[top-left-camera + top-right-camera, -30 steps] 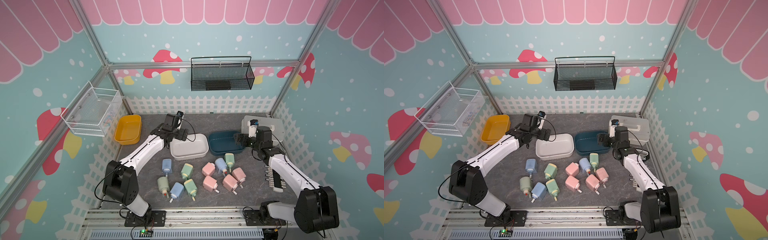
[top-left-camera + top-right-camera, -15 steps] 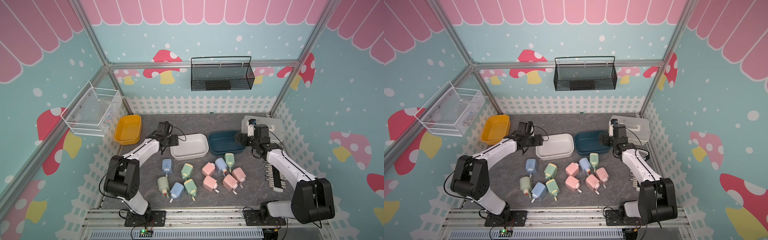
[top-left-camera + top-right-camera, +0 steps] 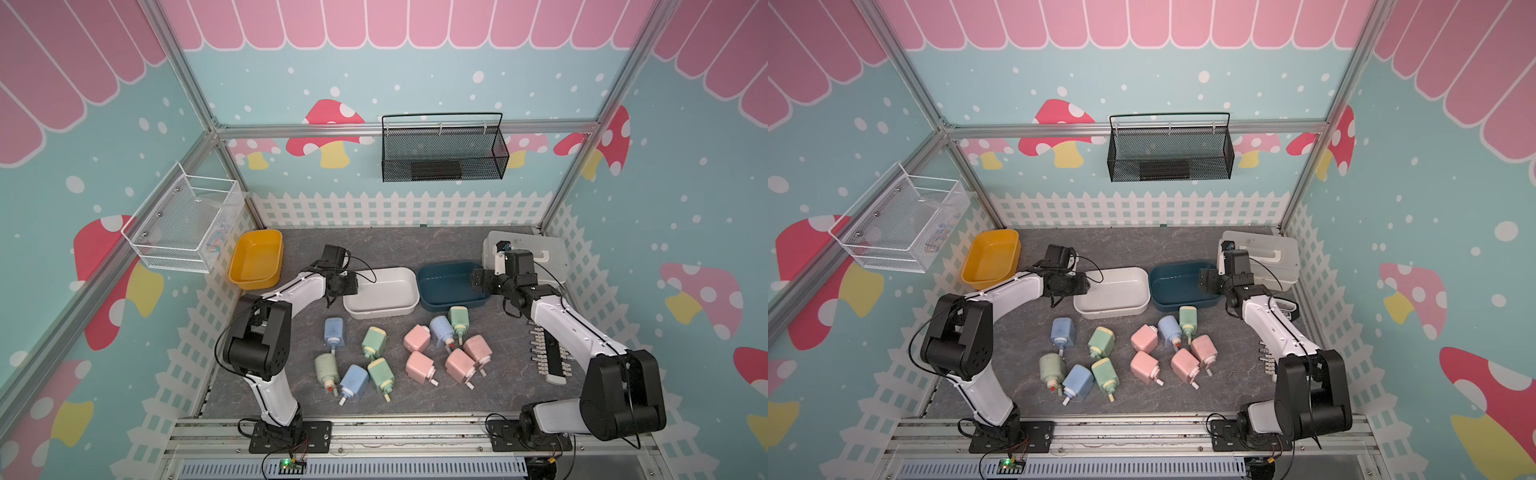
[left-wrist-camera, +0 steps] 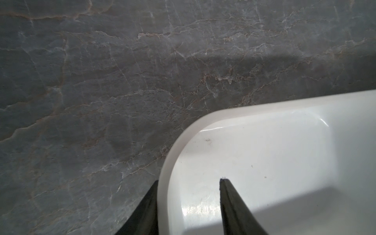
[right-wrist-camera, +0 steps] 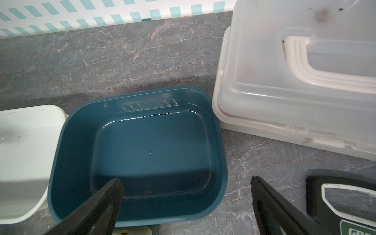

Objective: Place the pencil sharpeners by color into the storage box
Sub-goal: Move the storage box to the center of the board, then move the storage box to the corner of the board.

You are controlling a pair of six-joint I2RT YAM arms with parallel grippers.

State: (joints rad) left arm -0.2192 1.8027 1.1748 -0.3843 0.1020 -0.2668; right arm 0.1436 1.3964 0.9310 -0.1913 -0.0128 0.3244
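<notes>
A white mesh basket [image 3: 183,224] hangs on the left wall, above a yellow tub [image 3: 255,259] on the grey marbled table [image 3: 399,245]. The left gripper [image 4: 189,205] straddles the left rim of the white tub [image 3: 380,291]. Its jaws are part-spread and pinch nothing: the outer finger [image 4: 146,211] is just beside the rim, the inner one clear of the wall. All eleven pencil sharpeners [image 3: 417,337] lie loose on the table in front of the white tub and the dark blue tub [image 3: 449,286], none in a tub. A black mesh basket [image 3: 442,149] hangs on the back wall. The right gripper [image 5: 185,203] hangs wide-spread and empty over the dark blue tub's right end. The right arm partly hides a translucent lidded box [image 3: 544,253] and a rack of metal bits [image 3: 548,353].
</notes>
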